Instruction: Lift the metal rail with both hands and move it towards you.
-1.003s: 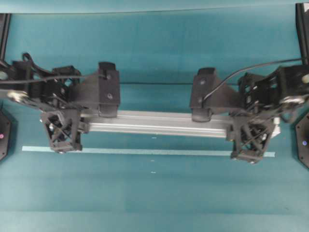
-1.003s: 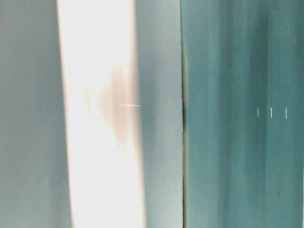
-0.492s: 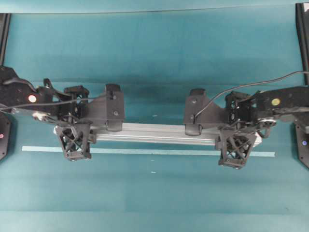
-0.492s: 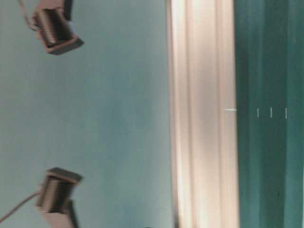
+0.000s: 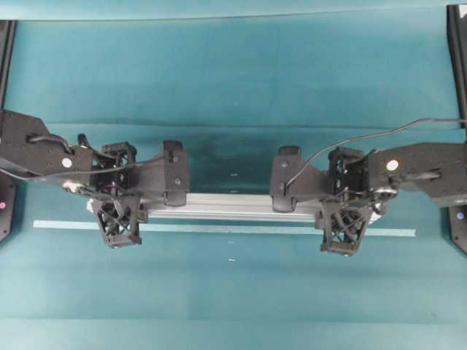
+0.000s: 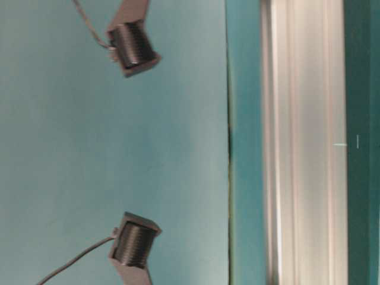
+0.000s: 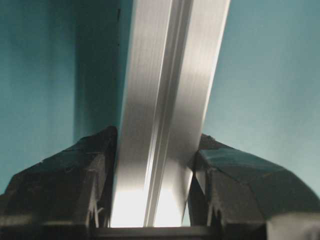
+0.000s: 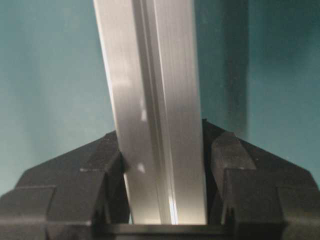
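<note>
Left hand (image 7: 155, 200) is clamped on the metal rail (image 5: 233, 206); black fingers (image 7: 65, 190) are pressed against both side faces in the left wrist view. Right hand (image 8: 165, 200) is likewise closed around the rail, with its fingers (image 8: 250, 185) tight on either side. In the overhead view the left hand (image 5: 120, 219) is set near the rail's left end and the right hand (image 5: 343, 226) near its right end. The rail is seen as a long straight silver aluminium extrusion with lengthwise grooves and a brushed shine. It is held level across the teal worktop (image 5: 233, 87), just above a thin pale tape strip (image 5: 226, 229) in the overhead view and parallel to it.
</note>
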`<state>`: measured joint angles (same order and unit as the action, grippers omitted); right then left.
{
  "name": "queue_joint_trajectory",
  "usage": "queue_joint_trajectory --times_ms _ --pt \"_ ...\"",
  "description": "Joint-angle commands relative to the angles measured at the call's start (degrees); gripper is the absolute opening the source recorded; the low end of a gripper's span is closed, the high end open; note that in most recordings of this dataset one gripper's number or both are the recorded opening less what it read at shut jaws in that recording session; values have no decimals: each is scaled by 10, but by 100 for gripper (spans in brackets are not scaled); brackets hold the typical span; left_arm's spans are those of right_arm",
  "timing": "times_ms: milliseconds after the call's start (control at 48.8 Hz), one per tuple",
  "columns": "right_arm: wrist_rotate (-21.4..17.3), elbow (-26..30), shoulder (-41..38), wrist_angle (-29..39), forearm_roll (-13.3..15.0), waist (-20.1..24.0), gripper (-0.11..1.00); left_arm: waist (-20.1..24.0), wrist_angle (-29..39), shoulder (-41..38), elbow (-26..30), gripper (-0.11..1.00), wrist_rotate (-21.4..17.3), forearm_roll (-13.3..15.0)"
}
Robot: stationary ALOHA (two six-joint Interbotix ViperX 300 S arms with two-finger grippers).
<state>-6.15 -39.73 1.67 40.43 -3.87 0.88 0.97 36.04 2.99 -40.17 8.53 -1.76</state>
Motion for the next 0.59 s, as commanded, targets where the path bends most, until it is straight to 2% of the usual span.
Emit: queue_joint_trajectory --times_ms 0,573 --pt "-3 -2 -8 -22 -2 10 40 9 -15 3 5 31 34 2" --pt "-3 -14 -33 -56 -3 12 40 -1 -50 -5 -4 31 59 2"
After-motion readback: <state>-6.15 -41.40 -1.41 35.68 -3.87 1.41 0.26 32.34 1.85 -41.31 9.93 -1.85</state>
